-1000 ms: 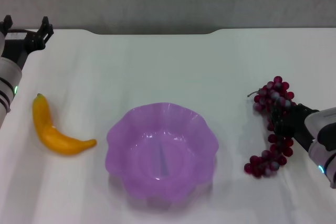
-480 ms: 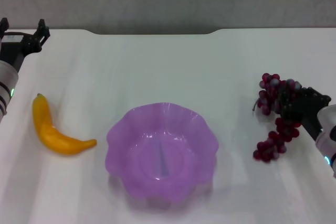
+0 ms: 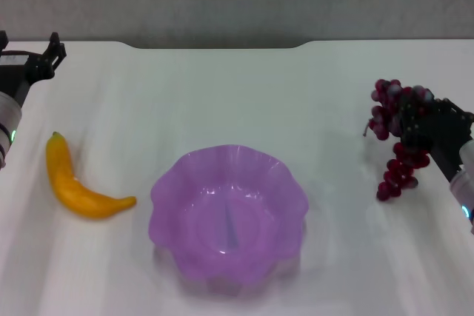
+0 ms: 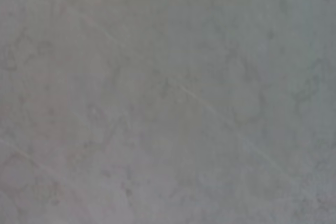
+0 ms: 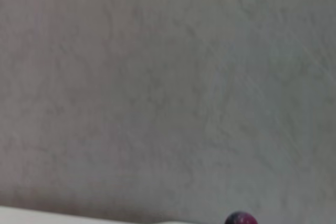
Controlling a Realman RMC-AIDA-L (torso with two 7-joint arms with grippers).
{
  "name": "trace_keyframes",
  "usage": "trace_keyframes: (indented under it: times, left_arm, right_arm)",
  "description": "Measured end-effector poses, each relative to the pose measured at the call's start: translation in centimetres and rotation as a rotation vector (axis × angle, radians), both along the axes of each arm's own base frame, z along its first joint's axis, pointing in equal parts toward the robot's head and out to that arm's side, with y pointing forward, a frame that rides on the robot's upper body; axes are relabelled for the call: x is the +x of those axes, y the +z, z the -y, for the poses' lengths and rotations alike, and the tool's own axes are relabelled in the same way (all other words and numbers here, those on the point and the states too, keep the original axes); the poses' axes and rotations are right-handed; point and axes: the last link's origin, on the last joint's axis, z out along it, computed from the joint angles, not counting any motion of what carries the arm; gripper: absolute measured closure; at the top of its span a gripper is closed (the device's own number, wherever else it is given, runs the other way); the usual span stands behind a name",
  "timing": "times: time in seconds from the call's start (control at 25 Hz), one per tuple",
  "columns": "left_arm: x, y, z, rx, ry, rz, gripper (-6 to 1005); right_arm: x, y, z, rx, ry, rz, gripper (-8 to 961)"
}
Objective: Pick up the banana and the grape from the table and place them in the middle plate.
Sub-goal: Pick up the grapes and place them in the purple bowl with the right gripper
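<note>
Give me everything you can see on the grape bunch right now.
The grape is a long bunch of small, glossy, dark red-purple berries with a thin stem at its upper end. The right gripper is shut on its upper part at the table's right side, and the lower berries hang down in a narrowing tail. It looks raised off the surface, to the right of the middle plate and apart from it. One berry shows at the edge of the right wrist view.
</note>
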Motion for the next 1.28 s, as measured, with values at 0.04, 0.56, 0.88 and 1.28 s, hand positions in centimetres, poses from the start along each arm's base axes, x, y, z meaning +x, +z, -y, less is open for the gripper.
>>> trace_keyframes:
  times: [0.04, 0.56, 0.88, 1.28]
  left_arm:
    - [0.0, 0.0, 0.0, 0.0, 0.0, -0.001, 126]
    - [-0.6, 0.1, 0.4, 0.0, 0.013, -0.019, 133]
    - [-0.6, 0.1, 0.4, 0.0, 0.014, -0.024, 137]
    - [-0.5, 0.1, 0.3, -0.002, 0.011, -0.024, 142]
  right_arm:
    - [-0.4, 0.0, 0.0, 0.002, 0.012, -0.005, 627]
    - [-6.2, -1.6, -0.3, -0.036, 0.199, -0.017, 630]
    - [-8.9, -2.7, 0.1, -0.07, 0.259, 0.02, 634]
    - [-12.1, -4.6, 1.4, -0.152, 0.385, 0.045, 638]
